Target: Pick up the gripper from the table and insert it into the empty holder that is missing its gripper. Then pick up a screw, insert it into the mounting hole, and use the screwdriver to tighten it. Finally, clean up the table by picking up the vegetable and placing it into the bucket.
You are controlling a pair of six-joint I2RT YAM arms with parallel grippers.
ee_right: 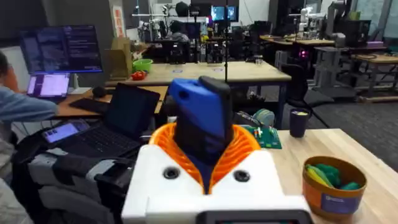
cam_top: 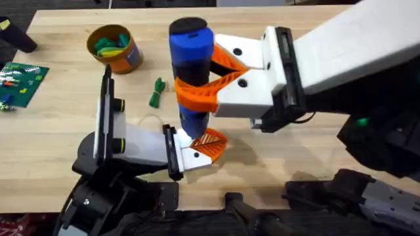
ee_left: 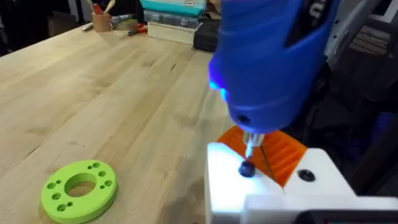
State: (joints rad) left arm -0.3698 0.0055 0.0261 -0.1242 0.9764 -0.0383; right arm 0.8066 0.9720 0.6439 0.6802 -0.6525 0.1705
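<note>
- Work surface: a pale wood-plank table (cam_top: pixel 59 141). A green circuit board (cam_top: pixel 21 82) lies at its far left edge, and the left wrist view shows a lime-green ring with holes (ee_left: pixel 79 188) lying flat on the wood.
- Room: the right wrist view looks across a lab — desks, lit monitors, an open laptop, a person's sleeve at the edge.
- Screwdriver (cam_top: pixel 190 72): a blue cylinder with a black cap, long axis close to vertical, cap up. In the left wrist view its metal bit points straight down onto a dark screw head (ee_left: pixel 247 168) seated in the white face of the holder (ee_left: pixel 230 180).
- Right gripper (cam_top: pixel 209 82): it reaches in from the right, and its orange V-shaped fingers (cam_top: pixel 226 62) are clamped around the screwdriver body at mid-height.
- Holder, overhead view: near the table's front edge at centre, directly below the screwdriver, long axis roughly left to right.
- Gripper (cam_top: pixel 211 143): the small orange cross-hatched wedge sits at the holder's right end, its ribbed face up.
- Left gripper: the left arm (cam_top: pixel 105 141) lies along the holder at lower left; whether its jaws are open or closed cannot be told.
- Vegetable (cam_top: pixel 157 92): it lies on the wood left of the screwdriver, long axis running near to far — apart from the bucket.
- Bucket (cam_top: pixel 115 48): upright at far left, holding green and yellow pieces.
</note>
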